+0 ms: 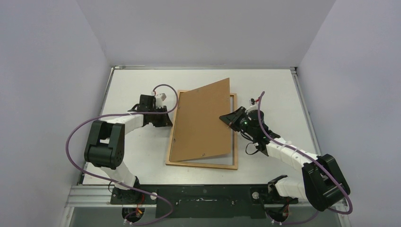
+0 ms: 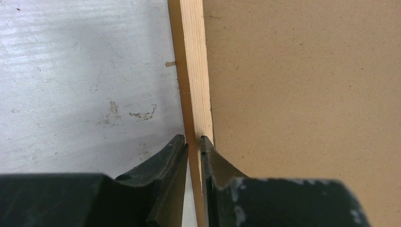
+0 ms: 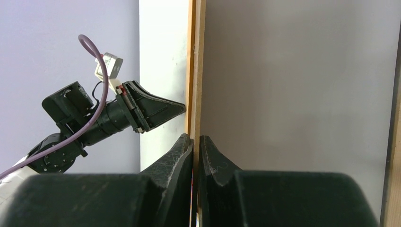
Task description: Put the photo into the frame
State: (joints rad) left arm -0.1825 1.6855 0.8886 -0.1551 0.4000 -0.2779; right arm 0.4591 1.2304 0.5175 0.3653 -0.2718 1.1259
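Observation:
The frame lies flat on the table. The plain brown backing sheet leans over it, its right edge raised. My left gripper is shut on the frame's left wooden border, with the backing sheet just to its right. My right gripper is shut on the raised edge of the backing sheet. A thin coloured sliver runs between its fingers beside that edge. The photo's striped front shows nowhere. A pale grey surface lies under the sheet; I cannot tell whether it is the photo.
The white table is bounded by a metal rail at the near edge and purple walls on three sides. My left gripper shows in the right wrist view beyond the sheet. The frame's border runs along that view's right edge.

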